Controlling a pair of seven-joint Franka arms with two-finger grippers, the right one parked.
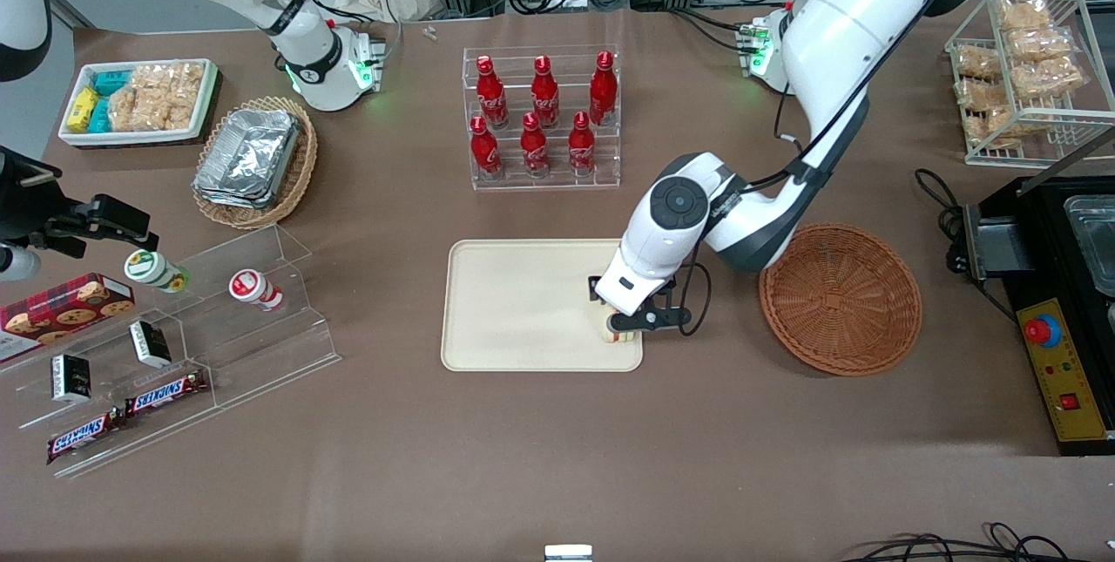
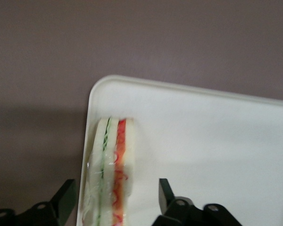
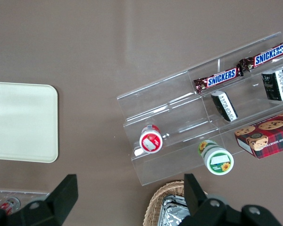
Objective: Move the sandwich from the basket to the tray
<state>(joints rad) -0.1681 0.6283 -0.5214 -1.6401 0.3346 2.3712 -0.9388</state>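
Note:
The sandwich (image 1: pixel 620 338), a pale wedge with red and green filling, stands on its edge on the cream tray (image 1: pixel 523 301), at the tray's corner nearest the front camera and closest to the basket. My left gripper (image 1: pixel 624 325) is right above it, open. In the left wrist view the sandwich (image 2: pixel 111 165) stands close to the tray's rim (image 2: pixel 92 101), between the two black fingertips (image 2: pixel 162 188) of the gripper (image 2: pixel 116 188), with a gap on each side. The reddish-brown wicker basket (image 1: pixel 841 298) sits empty beside the tray, toward the working arm's end.
A clear rack of red bottles (image 1: pixel 544 118) stands farther from the front camera than the tray. A tan basket of foil containers (image 1: pixel 257 161), a white snack bin (image 1: pixel 139 100) and an acrylic snack stand (image 1: pixel 174 344) lie toward the parked arm's end. A black device (image 1: pixel 1063 301) is beside the basket.

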